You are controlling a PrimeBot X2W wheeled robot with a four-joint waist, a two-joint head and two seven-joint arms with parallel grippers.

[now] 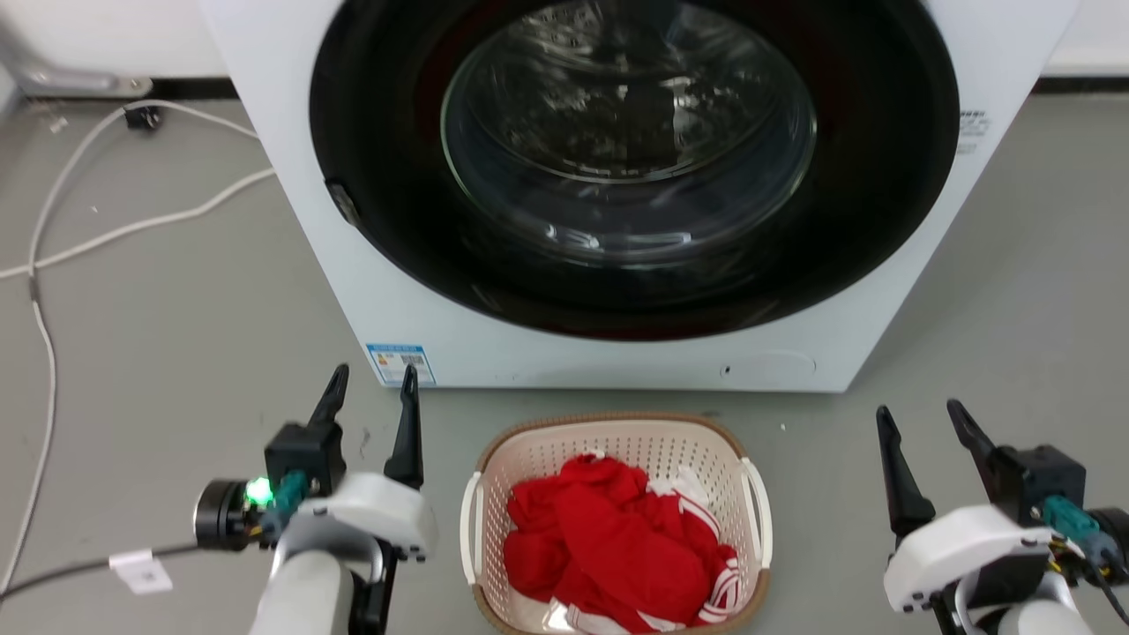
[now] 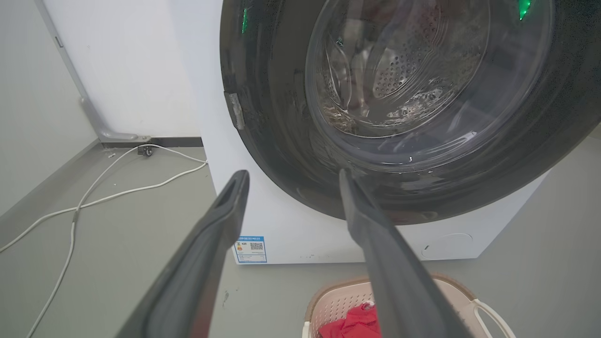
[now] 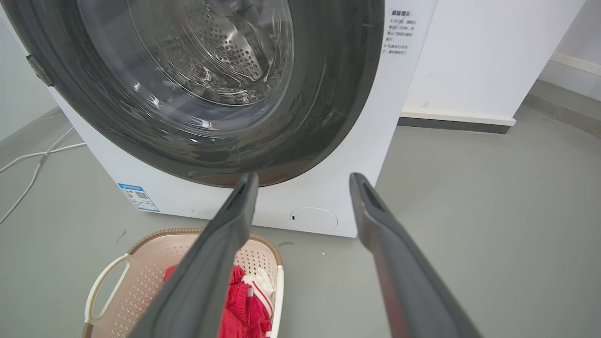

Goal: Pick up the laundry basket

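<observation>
Basket (image 1: 609,441) on floor (image 1: 176,309) at washer's (image 1: 617,362) near side, clothes (image 1: 609,547) inside, between left gripper (image 1: 374,375) and right gripper (image 1: 919,410), both spread open, empty, apart from it. Grabbing one thin handle (image 1: 469,520) unevenly could tip it and spill clothes.

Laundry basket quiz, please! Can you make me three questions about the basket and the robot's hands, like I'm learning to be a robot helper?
1. True or false: the laundry basket stands on the floor in front of the washing machine.
2. What lies in the basket? A: red and white clothes. B: blue towels. C: nothing.
3. Fill the gap: the left gripper and the right gripper, one on each side of the basket and not touching it, both have their fingers ____.

Key: 1 true; 2 A; 3 open.
</observation>
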